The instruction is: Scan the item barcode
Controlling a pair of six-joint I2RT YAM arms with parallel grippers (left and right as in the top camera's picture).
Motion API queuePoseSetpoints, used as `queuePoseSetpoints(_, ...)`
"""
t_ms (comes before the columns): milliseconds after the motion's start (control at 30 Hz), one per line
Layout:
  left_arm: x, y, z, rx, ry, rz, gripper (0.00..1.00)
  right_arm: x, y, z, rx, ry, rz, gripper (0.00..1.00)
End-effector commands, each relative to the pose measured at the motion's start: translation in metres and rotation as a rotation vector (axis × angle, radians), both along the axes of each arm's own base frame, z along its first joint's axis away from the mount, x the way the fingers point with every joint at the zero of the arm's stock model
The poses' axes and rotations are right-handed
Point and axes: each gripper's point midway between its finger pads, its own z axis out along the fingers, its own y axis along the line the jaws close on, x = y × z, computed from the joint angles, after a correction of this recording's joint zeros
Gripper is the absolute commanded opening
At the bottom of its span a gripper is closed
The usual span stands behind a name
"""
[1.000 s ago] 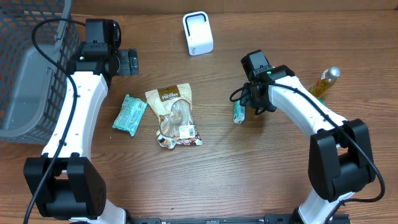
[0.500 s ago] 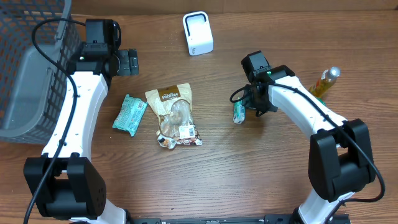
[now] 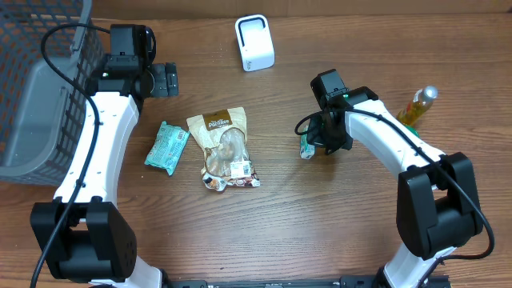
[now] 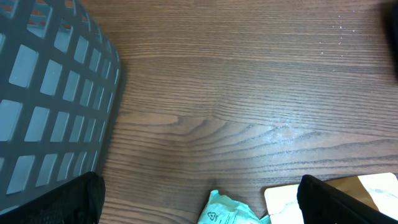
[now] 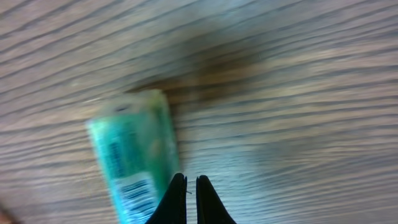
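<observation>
Nearest the arms' bases, on the near side of the scanner [image 3: 254, 42] and slightly to its left, a brown pouch [image 3: 226, 150] lies flat on the desk [image 3: 320, 232], with a white label at its near end. A teal packet [image 3: 167, 146] lies equally near but further left of the scanner, apart from the pouch. To the scanner's near right is the green packet [image 3: 307, 145], small and flat on the wood, with barcode lines showing at one end in the right wrist view. The right end effector [image 5: 187, 186] is down at this packet with its fingers pressed narrow together. Their tips sit at the packet's edge, and they do not pinch it. Further right of the scanner, a yellow bottle [image 3: 418, 105] stands upright. The left end effector [image 3: 170, 79] hovers left of the scanner, spread wide and holding nothing. A grey mesh basket [image 3: 32, 88] stands far to the scanner's left. The scanner itself stands upright at the far edge.
</observation>
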Motion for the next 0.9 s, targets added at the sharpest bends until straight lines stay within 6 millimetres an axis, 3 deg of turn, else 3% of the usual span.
queuePoseSetpoints(0, 0.0032, -0.001, 0.0165, 0.015, -0.038, -0.019, 1.0, -0.0045, 0.0204, 0.0005, 0.107, 0.021, 0.021, 0.05)
queuePoseSetpoints(333, 0.0032, -0.001, 0.0165, 0.015, -0.038, -0.019, 1.0, -0.0012, 0.0266, 0.0019, 0.139, 0.01, 0.026, 0.07)
queuePoseSetpoints(867, 0.0032, -0.001, 0.0165, 0.015, -0.038, -0.019, 1.0, -0.0008, 0.0277, 0.002, 0.145, 0.008, 0.028, 0.24)
